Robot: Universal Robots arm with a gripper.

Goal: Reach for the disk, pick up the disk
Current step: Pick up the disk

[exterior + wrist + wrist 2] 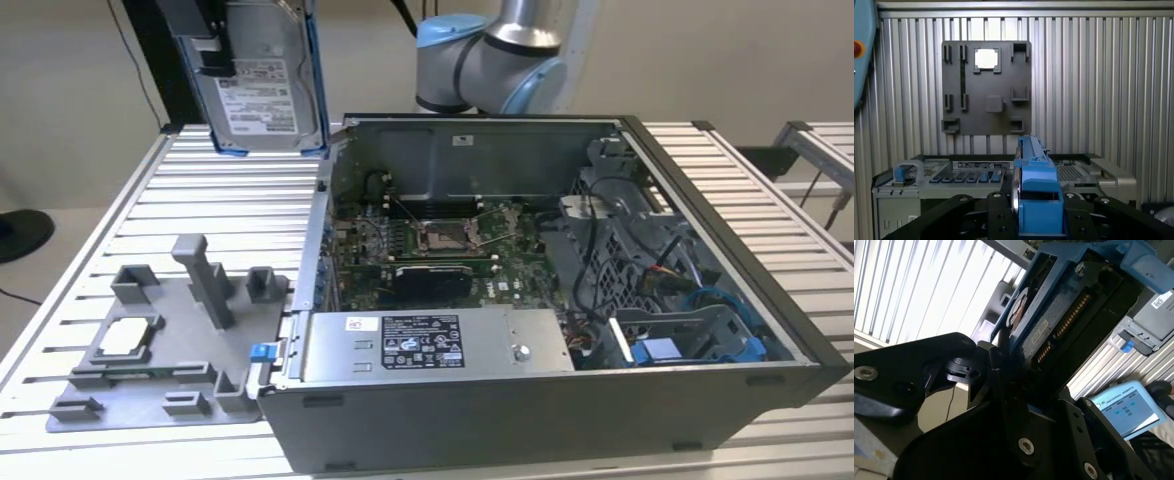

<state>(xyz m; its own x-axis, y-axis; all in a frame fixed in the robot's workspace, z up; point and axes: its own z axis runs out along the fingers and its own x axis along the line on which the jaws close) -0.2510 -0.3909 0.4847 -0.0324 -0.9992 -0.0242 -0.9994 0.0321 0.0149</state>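
Found the disk [267, 85] aloft at the exterior view's upper left, above the far corner of the slatted aluminium table [160, 200] and just outside the open computer case [534, 420]. Noted a flat rectangular silver metal body, a white barcode label on the broad face, and blue plastic rails down the long edges. Saw it edge-on in the first wrist view, one blue rail end toward the camera. In the second wrist view, made out a dark underside with a row of gold connector pins between the blue rails.

Going rightward across the exterior view, picked out a matte grey fixture plate [160, 340] with blocky posts and pockets on the ribbed tabletop, and a small silvery-white square chip [127, 335] seated in one pocket. Then came to the grey steel case lying open, with a green motherboard [441, 240], a boxy metal power supply [427, 345] bearing a label, tangled cables and a blue bracket [661, 350] toward the right. Behind the case, noted the glossy grey and light-blue arm joint [494, 55].

Found the gripper [1036, 215] clamped on the disk, black fingers [996, 215] pressed against both flanks, holding the drive upright out of the jaws.
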